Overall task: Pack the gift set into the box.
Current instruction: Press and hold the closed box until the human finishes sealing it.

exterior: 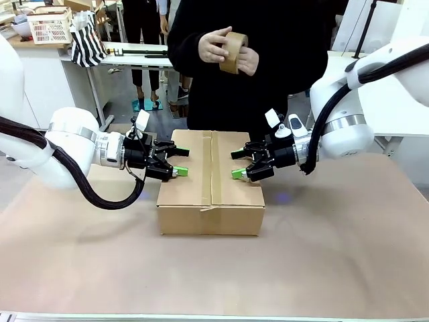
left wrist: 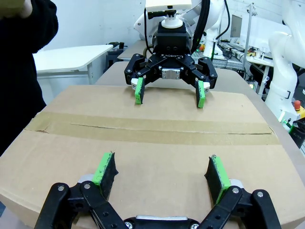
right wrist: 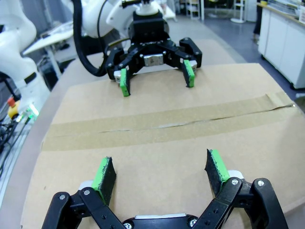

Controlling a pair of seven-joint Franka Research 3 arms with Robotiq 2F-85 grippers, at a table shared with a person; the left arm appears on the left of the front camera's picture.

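brown paper covers the worktop (exterior: 335, 255), and one cardboard box (exterior: 211, 201) sits at its middle, flaps closed flat with a strip of brown tape (exterior: 212, 168) along the top seam. the left claw (exterior: 179, 162) and the right claw (exterior: 238, 164) hover over opposite ends of the lid, each spread wide and holding nothing. across the worktop one person holds one tape roll (exterior: 232, 52) in both hands. packing looks essentially done; at most more sealing is left.
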